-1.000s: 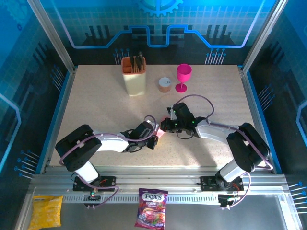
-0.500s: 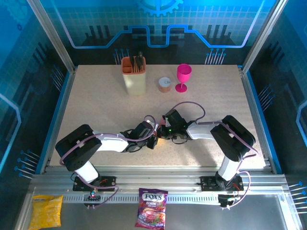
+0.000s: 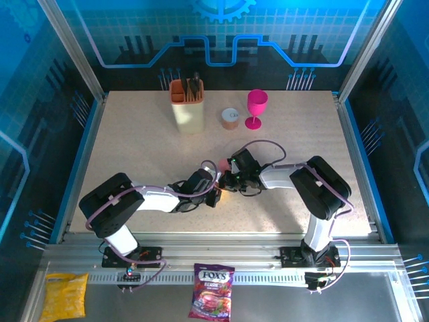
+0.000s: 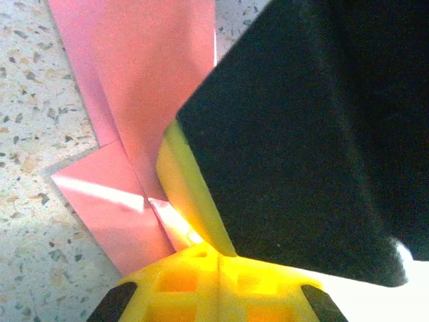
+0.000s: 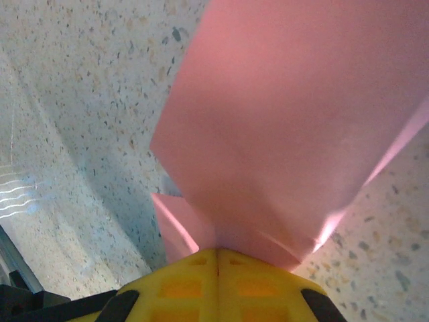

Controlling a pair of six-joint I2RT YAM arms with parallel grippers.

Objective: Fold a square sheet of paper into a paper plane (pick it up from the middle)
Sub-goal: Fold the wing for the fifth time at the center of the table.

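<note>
Our left gripper [image 4: 218, 253] and right gripper [image 5: 218, 255] are both pinched tight on the folded pink paper [image 5: 281, 134], nose to nose.

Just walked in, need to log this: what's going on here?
A thin salmon-pink sheet of paper is being folded at the middle of the speckled table. The robot's left gripper and right gripper meet there, both shut on it. The sheet already shows creases and overlapping flaps, but no finished plane yet.
</note>
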